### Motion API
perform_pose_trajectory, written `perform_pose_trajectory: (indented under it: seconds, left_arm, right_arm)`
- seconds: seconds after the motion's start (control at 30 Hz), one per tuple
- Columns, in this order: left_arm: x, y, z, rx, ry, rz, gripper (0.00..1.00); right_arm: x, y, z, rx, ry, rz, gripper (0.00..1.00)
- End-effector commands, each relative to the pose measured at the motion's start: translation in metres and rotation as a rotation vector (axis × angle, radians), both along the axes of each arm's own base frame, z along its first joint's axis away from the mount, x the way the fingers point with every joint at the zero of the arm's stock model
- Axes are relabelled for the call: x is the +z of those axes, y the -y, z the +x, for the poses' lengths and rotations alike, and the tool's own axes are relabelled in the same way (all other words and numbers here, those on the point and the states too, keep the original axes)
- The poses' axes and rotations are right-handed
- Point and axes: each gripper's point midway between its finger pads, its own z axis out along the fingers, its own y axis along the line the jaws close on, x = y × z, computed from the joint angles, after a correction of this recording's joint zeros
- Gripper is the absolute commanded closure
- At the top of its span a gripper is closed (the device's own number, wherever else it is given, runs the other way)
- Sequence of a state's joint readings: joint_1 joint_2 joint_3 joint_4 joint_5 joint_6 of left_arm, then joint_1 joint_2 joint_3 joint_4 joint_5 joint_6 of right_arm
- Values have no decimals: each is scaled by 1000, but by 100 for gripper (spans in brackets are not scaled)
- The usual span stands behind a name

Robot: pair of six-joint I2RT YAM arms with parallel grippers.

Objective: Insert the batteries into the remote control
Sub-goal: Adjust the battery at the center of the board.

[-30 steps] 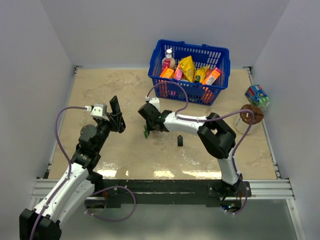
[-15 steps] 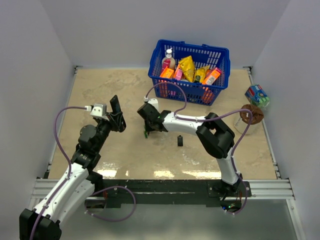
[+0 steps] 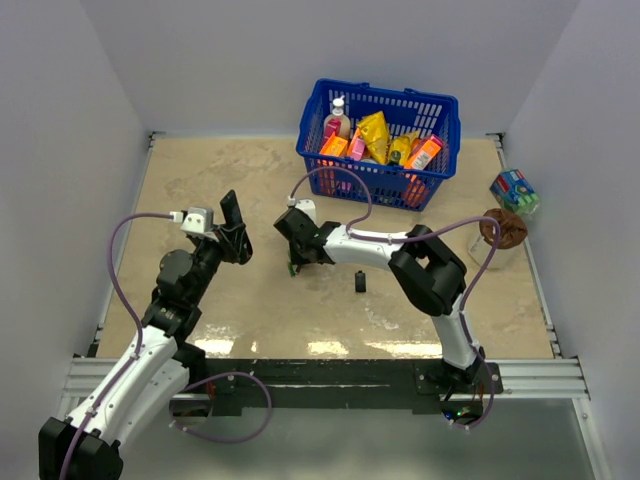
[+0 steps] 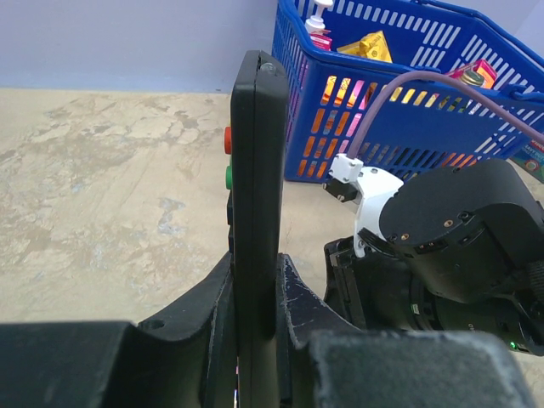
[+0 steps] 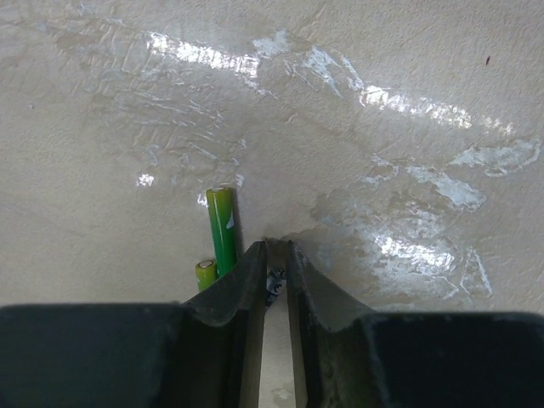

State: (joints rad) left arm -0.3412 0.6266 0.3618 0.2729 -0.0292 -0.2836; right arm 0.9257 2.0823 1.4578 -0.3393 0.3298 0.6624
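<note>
My left gripper (image 4: 255, 285) is shut on the black remote control (image 4: 255, 161) and holds it upright above the table; orange and green buttons show on its left edge. In the top view the remote (image 3: 229, 211) sticks up from that gripper (image 3: 236, 240). Two green batteries lie on the table, one long (image 5: 223, 229), one showing only its end (image 5: 206, 274). My right gripper (image 5: 274, 246) is down at the table with its jaws almost together, and both batteries lie just outside its left finger (image 5: 242, 276). From above the batteries (image 3: 292, 267) show at the right gripper's (image 3: 297, 260) tip.
A small black piece (image 3: 360, 282) stands on the table right of the batteries. A blue basket (image 3: 440, 120) of groceries is at the back. A blue-green box (image 3: 514, 190) and a brown round thing (image 3: 501, 228) sit at the right edge. The right arm (image 4: 450, 229) is close beside the remote.
The right arm's wrist has crept slightly to the left at the batteries. The left arm and the remote have not moved.
</note>
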Motion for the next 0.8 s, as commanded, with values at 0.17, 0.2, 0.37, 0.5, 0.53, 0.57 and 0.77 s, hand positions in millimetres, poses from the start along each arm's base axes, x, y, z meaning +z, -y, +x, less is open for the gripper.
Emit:
perform_pose_trajectory:
  seconds: [0.17,0.2,0.37,0.5,0.53,0.57,0.77]
  left_arm:
    - [17,1,2,-6,72,-9,100]
    - [16,1,2,-8,70,-8,100]
    - [16,1,2,-8,69,-9,100]
    - [16,1,2,-8,69,-9,100]
    - [16,1,2,-8,70,-8,100]
    - [16,1,2,-9,68,-7,100]
    - [18,0,1,-5,75,-10,100]
  right_arm:
    - [5,38,-14,-3,16,-91,90]
    - [9,43,-17,-3,17,-97,91]
    - [2,70,-37,-1,-16,-139,90]
    - [10,69,-45,67,-29,-126,88]
    - [18,64,-47,108,-28,-103,87]
    - [26,62,-45,177,0,-118,85]
    - [72,44,-53,691,138,-170,62]
